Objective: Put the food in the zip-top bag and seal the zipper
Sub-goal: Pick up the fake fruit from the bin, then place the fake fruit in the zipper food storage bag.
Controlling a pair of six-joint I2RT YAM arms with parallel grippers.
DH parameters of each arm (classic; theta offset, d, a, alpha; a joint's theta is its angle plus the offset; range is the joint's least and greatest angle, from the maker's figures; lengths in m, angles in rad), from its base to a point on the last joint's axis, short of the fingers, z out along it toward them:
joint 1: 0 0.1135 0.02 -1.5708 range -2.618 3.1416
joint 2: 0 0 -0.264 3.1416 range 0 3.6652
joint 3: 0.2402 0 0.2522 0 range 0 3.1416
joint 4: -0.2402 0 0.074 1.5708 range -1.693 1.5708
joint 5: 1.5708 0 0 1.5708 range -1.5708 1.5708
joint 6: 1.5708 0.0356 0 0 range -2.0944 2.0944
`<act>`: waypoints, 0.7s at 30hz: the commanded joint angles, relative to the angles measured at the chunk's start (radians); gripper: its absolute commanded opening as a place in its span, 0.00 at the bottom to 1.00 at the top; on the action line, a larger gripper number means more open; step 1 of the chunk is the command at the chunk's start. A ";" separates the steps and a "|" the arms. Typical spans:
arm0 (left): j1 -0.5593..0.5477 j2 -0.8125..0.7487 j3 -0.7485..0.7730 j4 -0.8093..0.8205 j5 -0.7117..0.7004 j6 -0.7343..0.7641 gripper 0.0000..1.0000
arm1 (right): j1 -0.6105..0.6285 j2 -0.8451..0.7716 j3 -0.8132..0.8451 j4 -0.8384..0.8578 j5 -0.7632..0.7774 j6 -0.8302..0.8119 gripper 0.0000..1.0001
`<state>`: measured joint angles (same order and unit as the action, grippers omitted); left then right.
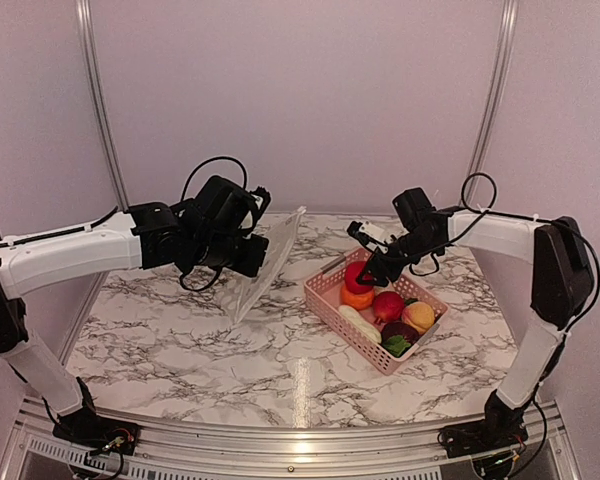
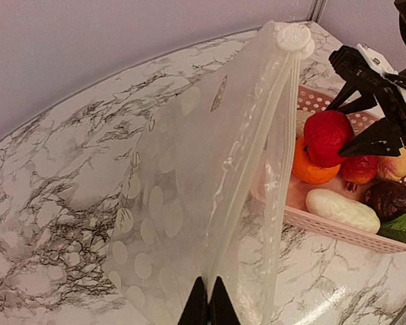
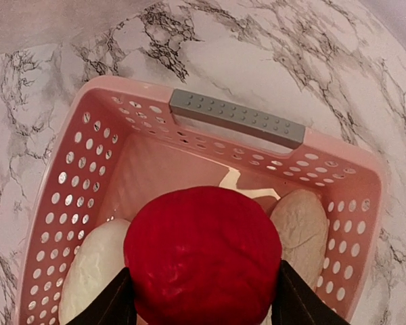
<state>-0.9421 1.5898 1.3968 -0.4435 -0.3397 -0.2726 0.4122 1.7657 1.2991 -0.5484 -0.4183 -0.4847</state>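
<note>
Zip-top bag [image 1: 267, 262]: left of the pink basket [image 1: 325, 305], apart from it, held up on edge rather than lying flat. Long axis slanting from low at the near left up toward the far right, upper corner pointing at the basket's far end. Lower end close to the marble table [image 1: 180, 340]; contact not determinable.

Left gripper [image 2: 208, 292]: fingers pressed together, pinching the bag's edge.

Right gripper [image 3: 203, 291]: over the basket's far end, fingers clamped against both sides of the red round piece [image 3: 203, 247].

Also inside the basket: orange piece [image 2: 310, 169], white oblong piece [image 2: 342, 210], dark purple piece [image 2: 389, 200], peach piece [image 2: 394, 166], green leafy piece [image 2: 400, 229].
</note>
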 commanded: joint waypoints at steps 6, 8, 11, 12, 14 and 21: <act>0.022 0.014 -0.048 0.120 0.035 -0.083 0.00 | 0.006 -0.119 0.045 -0.044 -0.207 0.032 0.37; 0.023 0.018 -0.055 0.146 0.048 -0.099 0.00 | 0.016 -0.166 0.058 -0.026 -0.283 0.060 0.36; 0.026 0.030 -0.048 0.170 0.061 -0.121 0.00 | 0.051 -0.211 0.083 0.016 -0.357 0.113 0.35; 0.025 0.034 -0.044 0.176 0.064 -0.124 0.00 | 0.066 -0.215 0.095 0.029 -0.376 0.131 0.35; 0.025 0.042 -0.038 0.186 0.071 -0.130 0.00 | 0.096 -0.213 0.119 0.060 -0.408 0.167 0.35; 0.026 0.054 -0.014 0.183 0.089 -0.148 0.00 | 0.159 -0.149 0.197 0.207 -0.486 0.311 0.34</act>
<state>-0.9218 1.6341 1.3560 -0.2806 -0.2684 -0.4011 0.5488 1.5681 1.4479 -0.4427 -0.8299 -0.2844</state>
